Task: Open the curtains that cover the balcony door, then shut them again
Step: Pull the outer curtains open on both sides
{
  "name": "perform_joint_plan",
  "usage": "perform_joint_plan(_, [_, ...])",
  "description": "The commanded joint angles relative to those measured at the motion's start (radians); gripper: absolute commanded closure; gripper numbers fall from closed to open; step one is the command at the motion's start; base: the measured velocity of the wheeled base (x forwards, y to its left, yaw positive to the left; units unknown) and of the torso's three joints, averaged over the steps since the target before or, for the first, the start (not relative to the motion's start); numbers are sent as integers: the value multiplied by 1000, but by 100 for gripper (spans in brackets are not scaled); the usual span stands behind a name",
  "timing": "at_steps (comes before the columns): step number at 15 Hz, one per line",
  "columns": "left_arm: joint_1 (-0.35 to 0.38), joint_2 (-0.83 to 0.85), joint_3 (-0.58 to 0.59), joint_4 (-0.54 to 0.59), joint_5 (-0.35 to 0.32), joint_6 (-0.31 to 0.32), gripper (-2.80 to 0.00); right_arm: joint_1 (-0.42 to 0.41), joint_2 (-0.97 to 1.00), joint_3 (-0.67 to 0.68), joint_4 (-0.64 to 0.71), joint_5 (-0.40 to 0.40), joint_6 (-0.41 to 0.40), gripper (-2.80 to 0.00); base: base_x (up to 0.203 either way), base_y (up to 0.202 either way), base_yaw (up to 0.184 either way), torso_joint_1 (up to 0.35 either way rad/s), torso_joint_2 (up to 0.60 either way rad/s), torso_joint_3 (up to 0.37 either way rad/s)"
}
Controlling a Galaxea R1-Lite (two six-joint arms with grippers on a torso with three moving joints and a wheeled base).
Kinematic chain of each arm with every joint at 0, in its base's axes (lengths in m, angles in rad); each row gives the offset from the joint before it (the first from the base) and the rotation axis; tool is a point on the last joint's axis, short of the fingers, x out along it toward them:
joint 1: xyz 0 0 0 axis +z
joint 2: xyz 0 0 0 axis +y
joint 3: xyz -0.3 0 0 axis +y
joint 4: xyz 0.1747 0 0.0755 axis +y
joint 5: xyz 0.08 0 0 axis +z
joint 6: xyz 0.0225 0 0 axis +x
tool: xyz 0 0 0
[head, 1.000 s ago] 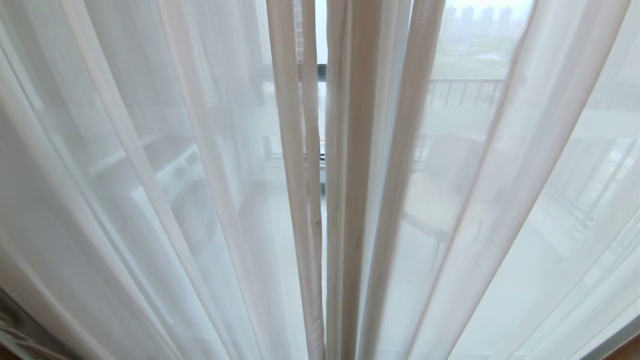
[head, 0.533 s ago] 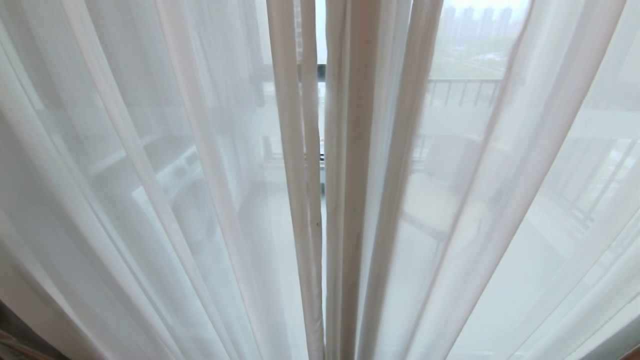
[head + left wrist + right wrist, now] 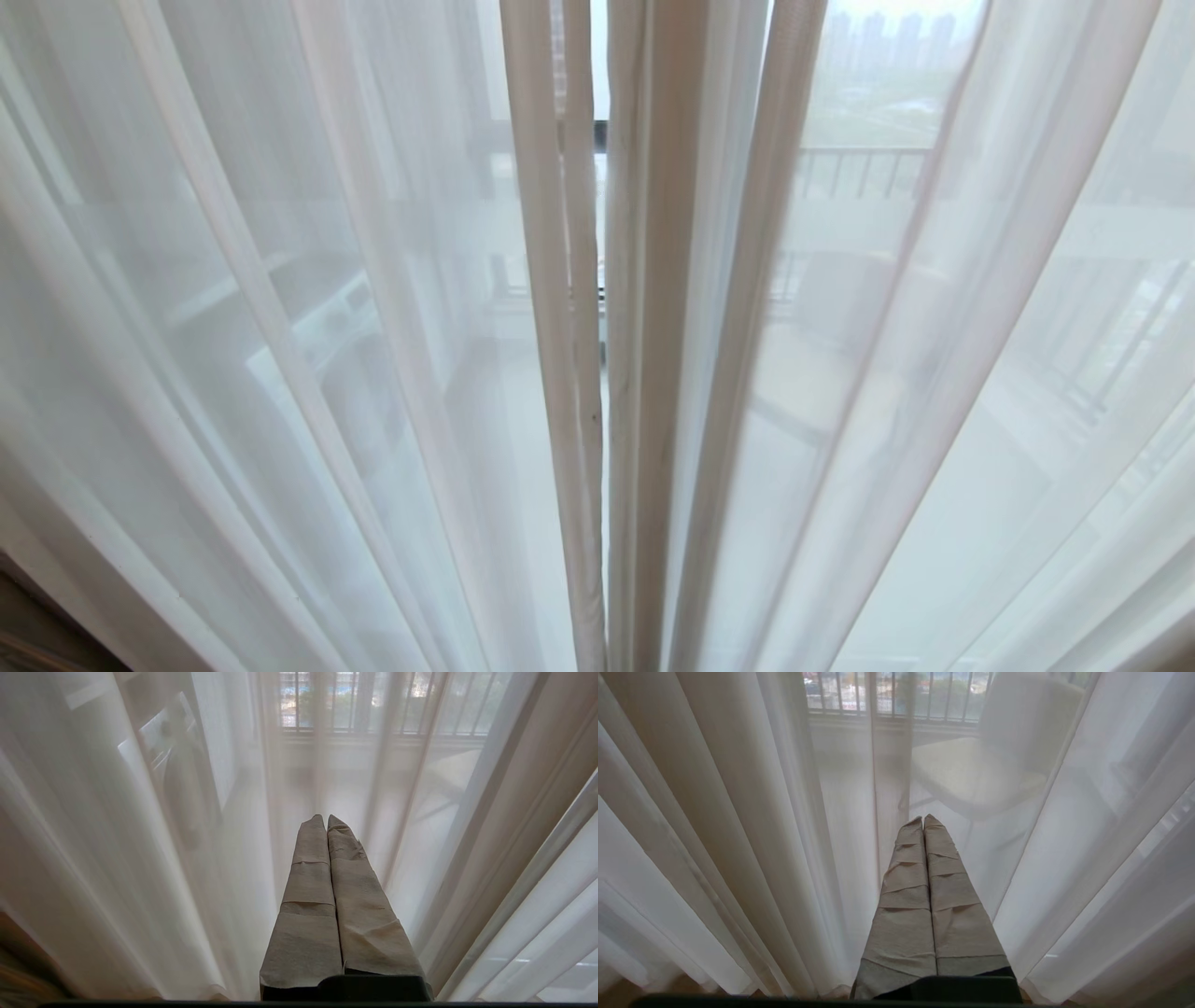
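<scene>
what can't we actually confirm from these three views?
- Balcony door: head view, veiled by the sheer curtains; only a dark strip shows in the gap.
- Chair: right wrist view, blurred by the sheer.
- Left gripper and right gripper: both shut on nothing; whether the tips touch fabric cannot be told.
- Curtain tops: cut off by every frame.

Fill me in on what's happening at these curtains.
Nothing is being handled right now. The sheer white curtains hang drawn across the glass, their two hemmed edges almost meeting at the middle with only a thin slit between them. Both claws are shut and empty, pointing at the fabric without gripping it: the left claw and the right claw. A chair and a railing show dimly through the sheer.
</scene>
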Motion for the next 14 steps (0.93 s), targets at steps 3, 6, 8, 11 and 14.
perform_joint_plan(3, [0,0,0,0,-1,-1,0,-2,-43,2,1,1,2,0,0,0,0,0,0,0])
perform_joint_plan(6, [0,0,0,1,-1,-1,0,-2,-43,2,1,1,2,0,0,0,0,0,0,0])
perform_joint_plan(8, [0,0,0,0,-1,-1,0,-2,-42,2,1,1,2,0,0,0,0,0,0,0])
perform_joint_plan(11, [0,0,0,0,-1,-1,0,-2,-43,2,1,1,2,0,0,0,0,0,0,0])
perform_joint_plan(14, [0,0,0,0,-1,-1,0,-2,-42,2,1,1,2,0,0,0,0,0,0,0])
